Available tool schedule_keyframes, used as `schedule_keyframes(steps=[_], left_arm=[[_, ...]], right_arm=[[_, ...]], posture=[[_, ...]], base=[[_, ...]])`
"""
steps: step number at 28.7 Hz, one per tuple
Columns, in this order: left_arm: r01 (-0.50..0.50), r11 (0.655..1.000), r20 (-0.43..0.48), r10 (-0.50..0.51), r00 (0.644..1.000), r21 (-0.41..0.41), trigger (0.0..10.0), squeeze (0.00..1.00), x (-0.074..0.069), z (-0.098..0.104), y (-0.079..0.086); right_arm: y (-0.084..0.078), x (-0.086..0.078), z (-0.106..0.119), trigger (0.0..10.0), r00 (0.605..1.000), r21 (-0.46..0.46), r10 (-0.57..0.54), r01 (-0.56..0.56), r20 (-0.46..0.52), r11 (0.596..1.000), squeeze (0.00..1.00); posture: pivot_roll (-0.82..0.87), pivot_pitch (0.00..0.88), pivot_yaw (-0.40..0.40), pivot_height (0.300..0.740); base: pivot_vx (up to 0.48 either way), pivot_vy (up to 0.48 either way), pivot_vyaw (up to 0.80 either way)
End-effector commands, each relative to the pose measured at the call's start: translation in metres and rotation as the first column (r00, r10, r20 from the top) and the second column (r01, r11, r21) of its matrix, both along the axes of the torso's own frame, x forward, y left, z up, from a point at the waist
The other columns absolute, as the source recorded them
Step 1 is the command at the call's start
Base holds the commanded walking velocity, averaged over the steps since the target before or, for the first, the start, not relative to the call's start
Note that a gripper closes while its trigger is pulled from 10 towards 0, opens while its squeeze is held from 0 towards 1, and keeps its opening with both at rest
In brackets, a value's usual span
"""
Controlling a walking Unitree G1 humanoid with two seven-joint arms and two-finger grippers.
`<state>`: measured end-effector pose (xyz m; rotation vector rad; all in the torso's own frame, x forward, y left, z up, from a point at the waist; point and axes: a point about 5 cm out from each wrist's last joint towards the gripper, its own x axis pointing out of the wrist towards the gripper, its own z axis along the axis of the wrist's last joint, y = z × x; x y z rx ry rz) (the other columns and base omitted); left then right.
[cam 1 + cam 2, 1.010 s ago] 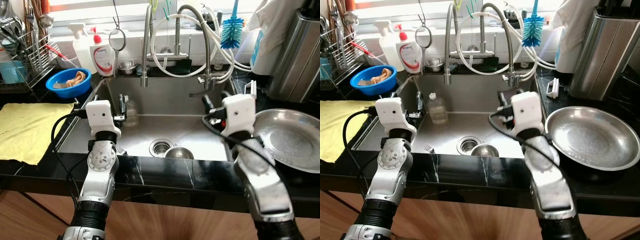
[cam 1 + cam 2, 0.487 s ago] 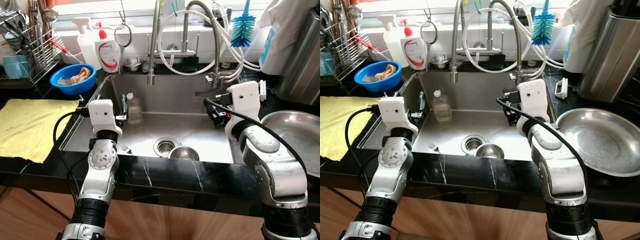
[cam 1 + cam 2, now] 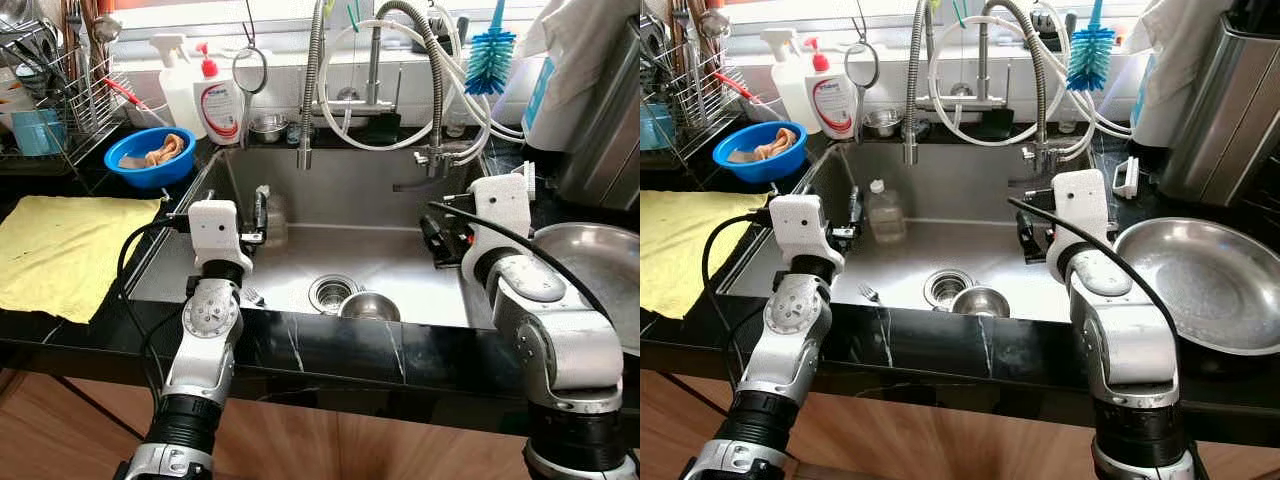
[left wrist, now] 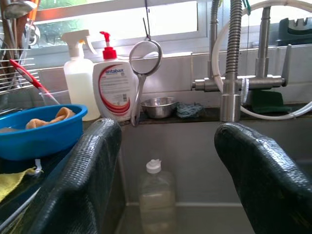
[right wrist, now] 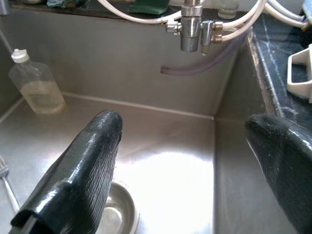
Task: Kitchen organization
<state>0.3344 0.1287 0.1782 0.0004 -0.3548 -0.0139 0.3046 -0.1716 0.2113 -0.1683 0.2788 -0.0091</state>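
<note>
The robot stands at a steel sink (image 3: 970, 200) set in a black counter; its left gripper (image 4: 165, 161) hangs over the sink's left side with its fingers spread wide apart and holding nothing, pointed toward the back wall; its right gripper (image 5: 185, 161) hangs over the right side of the basin, fingers likewise wide apart and empty; down in the basin a clear bottle with a white cap (image 3: 884, 214) stands upright near the back left corner, a small steel bowl (image 3: 979, 300) sits just beside the drain (image 3: 945, 287), and a fork (image 3: 870, 294) lies near the front left; on the counter to the right rests a large steel pan (image 3: 1200, 283); to the left lies a yellow cloth (image 3: 60, 250), with a blue bowl (image 3: 152, 162) holding a rag behind it; a soap pump bottle (image 3: 222, 100) and a spray bottle (image 3: 182, 85) stand at the back ledge, and a blue bottle brush (image 3: 490, 50) hangs by the faucet (image 3: 308, 90)
</note>
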Motion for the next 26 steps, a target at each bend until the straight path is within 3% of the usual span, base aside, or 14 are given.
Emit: schedule_keyframes(steps=[1,5,9,26], left_arm=[[0.003,1.000,0.009,-0.003,1.000,-0.012,10.0,0.00,0.002,0.002,0.001],[-0.002,1.000,0.006,0.002,1.000,-0.018,10.0,0.00,0.002,0.001,0.001],[0.004,1.000,0.003,-0.004,1.000,-0.024,10.0,0.00,0.002,0.000,-0.001],[0.029,0.999,-0.028,-0.030,0.999,-0.042,10.0,0.00,0.002,-0.009,-0.009]], right_arm=[[0.001,0.000,0.012,10.0,0.999,-0.015,-0.007,0.007,0.036,1.000,0.00],[-0.008,0.001,0.018,10.0,0.996,-0.009,-0.068,0.068,0.050,0.998,0.00],[-0.020,-0.002,0.019,10.0,0.986,0.064,-0.161,0.159,0.028,0.985,0.00],[-0.028,-0.010,-0.003,10.0,0.970,0.135,-0.225,0.237,-0.095,0.962,0.00]], posture=[[-0.32,0.000,0.069,0.740],[-0.32,0.000,0.063,0.740],[-0.33,0.000,0.061,0.740],[-0.35,0.000,0.058,0.740]], base=[[0.000,0.000,0.00],[0.000,0.000,0.00],[0.000,0.000,0.00],[0.000,0.000,0.00]])
